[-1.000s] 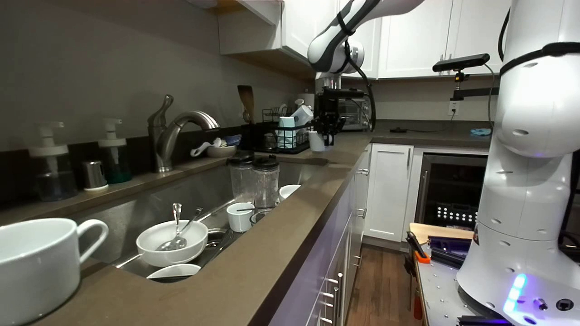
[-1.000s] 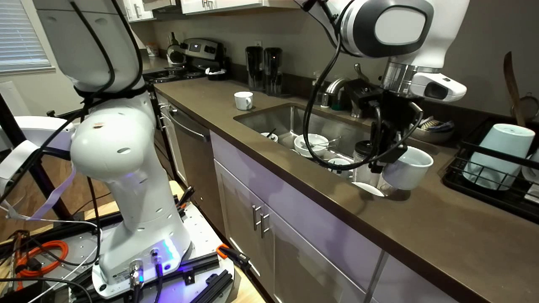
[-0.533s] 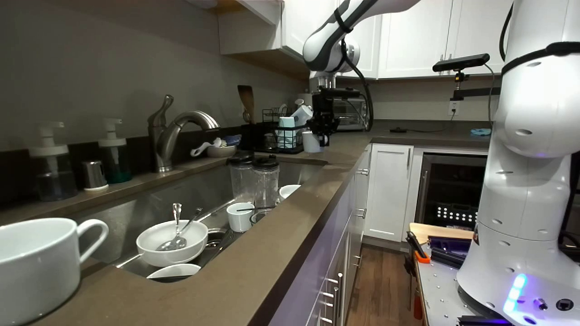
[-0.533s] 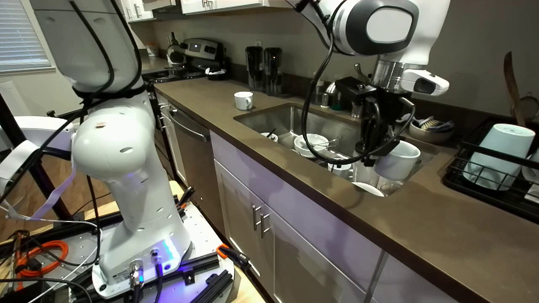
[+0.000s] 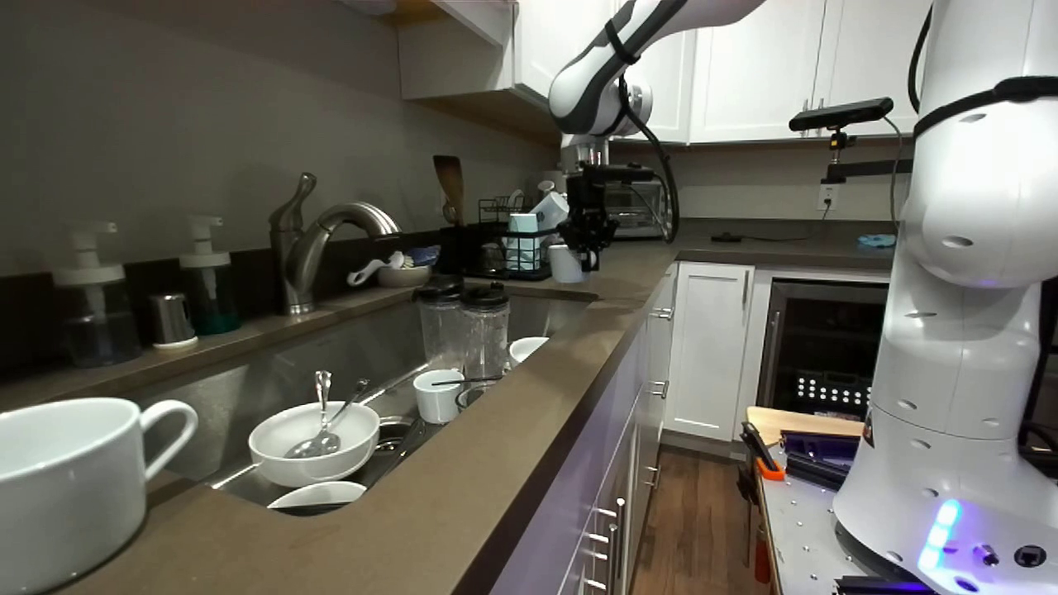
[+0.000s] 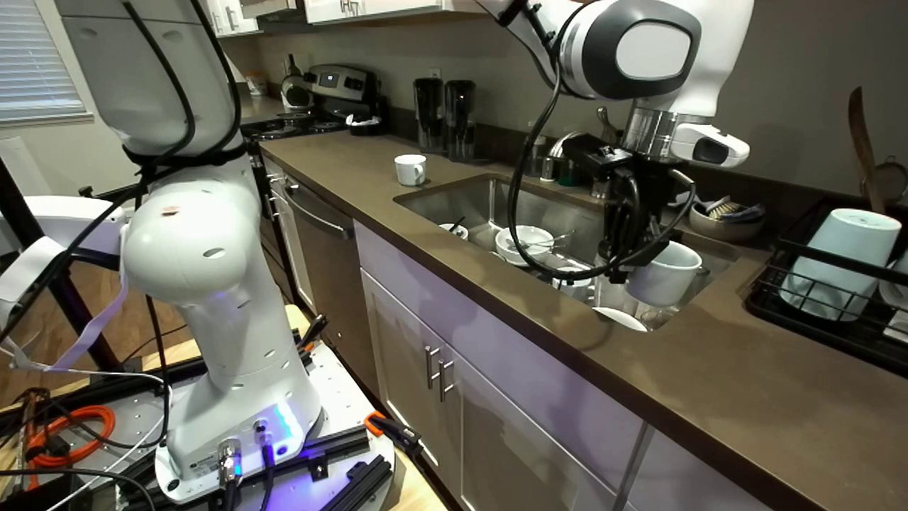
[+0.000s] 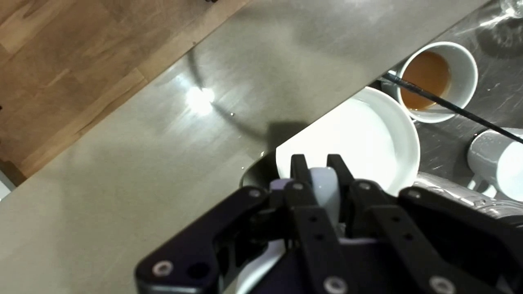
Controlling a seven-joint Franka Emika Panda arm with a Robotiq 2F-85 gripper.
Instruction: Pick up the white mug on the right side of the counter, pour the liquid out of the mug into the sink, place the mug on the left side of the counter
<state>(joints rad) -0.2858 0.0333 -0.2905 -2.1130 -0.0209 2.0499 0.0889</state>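
1. In the wrist view, ten o'clock from the gripper (image 7: 320, 162), it's bare counter (image 7: 229, 102), a broad way through!
2. Two o'clock, crowded: a bowl (image 7: 392, 130) close by, then a cup (image 7: 461, 79) with a dark stick (image 7: 470, 116) across it.
3. In an exterior view, the dish rack (image 6: 809, 325) bars three o'clock from the white mug (image 6: 665, 279); five o'clock lies free.
4. In an exterior view, the faucet (image 5: 300, 268) arches at nine from that mug, lidded jars (image 5: 486, 335) standing at eight in the sink (image 5: 364, 347).

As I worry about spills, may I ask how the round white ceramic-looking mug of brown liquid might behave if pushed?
The mug would probably slosh, since brown liquid stands in it. The thin black rod crossing over it might shift. The mug looks smooth, perhaps slippery.
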